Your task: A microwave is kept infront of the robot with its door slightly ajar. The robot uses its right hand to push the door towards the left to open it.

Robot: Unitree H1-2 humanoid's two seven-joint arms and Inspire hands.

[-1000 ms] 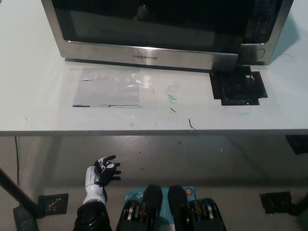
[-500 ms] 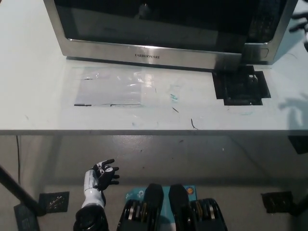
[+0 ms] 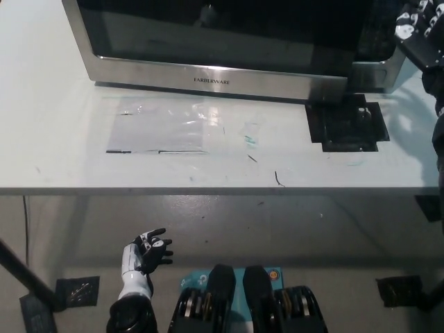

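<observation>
Rising into the upper right of the frame, the right hand (image 3: 418,31) now reaches the microwave (image 3: 229,41) at the bench's (image 3: 55,139) top edge; whether its fingers are apart I cannot tell. Door (image 3: 215,52) looks unpushed, so opening remains; left hand (image 3: 149,251) rests open, lower left.

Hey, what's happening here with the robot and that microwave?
The robot is reaching for a microwave on the table. Its black right hand is up at the microwave's right end, near the control panel, but contact with the door can't be made out. The door looks only slightly ajar, not swung open. The white left hand rests low, below the table edge, fingers apart, holding nothing.
</observation>
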